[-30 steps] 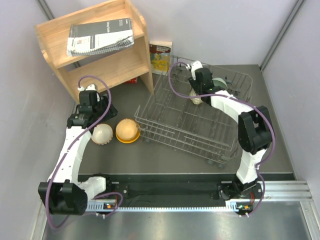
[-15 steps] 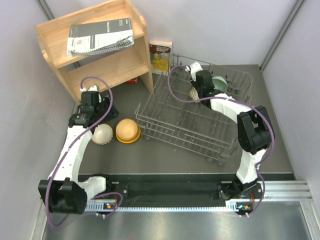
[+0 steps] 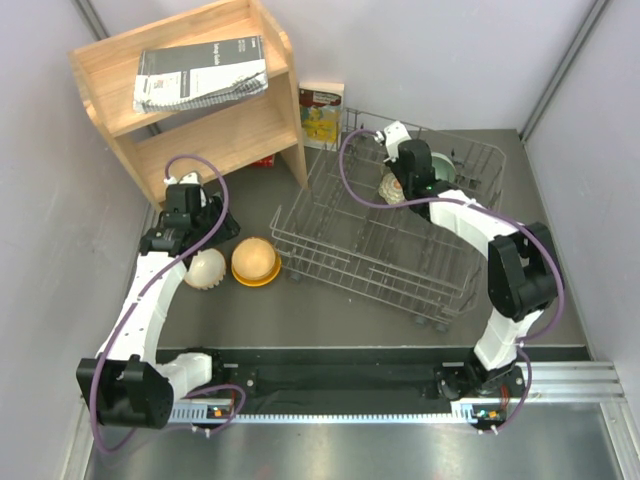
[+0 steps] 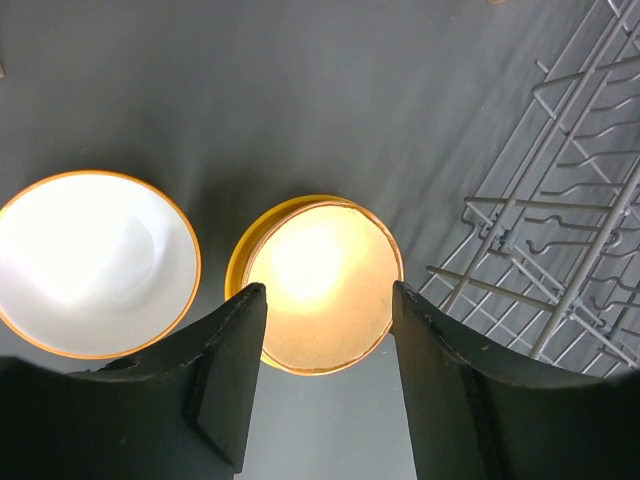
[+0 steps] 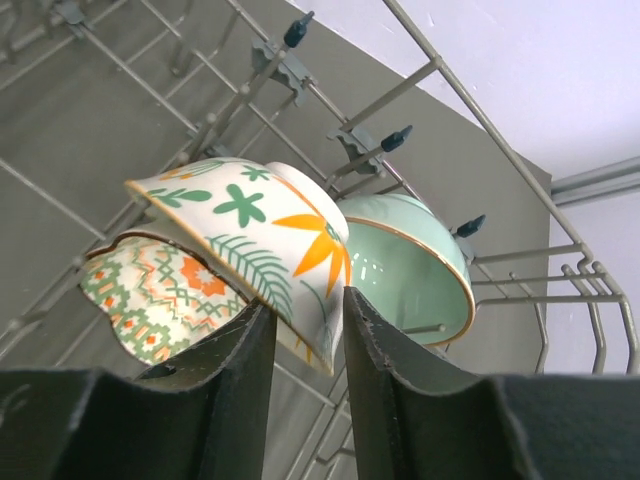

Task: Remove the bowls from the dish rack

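Note:
The grey wire dish rack stands right of centre. At its far end a cream floral bowl leans among the tines, with a pale teal-green bowl behind it. My right gripper is closing on the floral bowl: its wall sits between the fingers of the right gripper, with the teal bowl just beyond. An orange-yellow bowl and a tan-peach bowl rest on the table left of the rack. My left gripper hangs open above the orange-yellow bowl, touching nothing.
A wooden shelf with a booklet on top stands at the back left. A book leans on the wall behind the rack. The rack's corner lies close to the right of the left gripper.
The right gripper's fingers have closed in on the floral bowl's wall, and that arm has risen slightly. The left arm has barely moved.

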Robot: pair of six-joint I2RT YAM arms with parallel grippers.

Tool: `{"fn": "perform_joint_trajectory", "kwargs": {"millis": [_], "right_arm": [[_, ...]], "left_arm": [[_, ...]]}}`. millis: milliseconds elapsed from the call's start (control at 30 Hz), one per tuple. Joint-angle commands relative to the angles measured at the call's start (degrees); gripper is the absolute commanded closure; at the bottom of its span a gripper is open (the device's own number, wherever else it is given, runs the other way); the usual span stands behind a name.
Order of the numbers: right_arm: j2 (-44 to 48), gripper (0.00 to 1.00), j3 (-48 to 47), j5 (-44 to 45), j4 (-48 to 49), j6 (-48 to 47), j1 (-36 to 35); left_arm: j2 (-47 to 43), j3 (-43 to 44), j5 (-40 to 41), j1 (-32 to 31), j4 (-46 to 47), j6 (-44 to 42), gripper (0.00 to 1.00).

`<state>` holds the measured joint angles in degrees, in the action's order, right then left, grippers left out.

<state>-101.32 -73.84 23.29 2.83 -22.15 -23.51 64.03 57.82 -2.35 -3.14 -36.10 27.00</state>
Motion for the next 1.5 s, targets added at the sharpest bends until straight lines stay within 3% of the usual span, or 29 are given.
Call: {"fn": "perform_joint_trajectory", "kwargs": {"millis": [0, 900, 933, 1000, 1033, 1133, 1467], "right_arm": [[5.87, 1.00, -4.72, 0.27, 4.57, -0.17, 0.22], [9.92, 1.00, -5.70, -1.41, 6.31, -1.84, 0.13], [9.74, 0.98, -6.22, -1.32, 5.61, -1.84, 0.13], [10.17, 0.68, -6.31, -2.80, 3.68, -1.23, 0.13], [10.61, 0.59, -5.79, -3.51, 3.33, -0.97, 0.13], [11.58, 0.40, -4.47, -5.44, 2.71, -0.52, 0.13], [6.23, 0.27, -4.20, -5.01, -1.86, 2.38, 0.13]], "left_arm": [[-0.13, -0.52, -0.90, -0.47, 2.96, 0.33, 0.42], [0.04, -0.61, -0.90, -0.73, 3.23, 0.59, 0.43], [-0.04, -0.69, -0.90, -0.82, 3.23, 0.51, 0.42], [-0.13, -0.78, -0.73, -0.82, 3.23, 0.33, 0.42], [-0.22, -0.87, -0.64, -0.82, 3.31, 0.42, 0.43], [0.13, -1.22, -0.64, -0.82, 3.31, 0.50, 0.42], [1.01, -1.40, -1.34, -1.17, 4.28, 0.86, 0.43]]}}
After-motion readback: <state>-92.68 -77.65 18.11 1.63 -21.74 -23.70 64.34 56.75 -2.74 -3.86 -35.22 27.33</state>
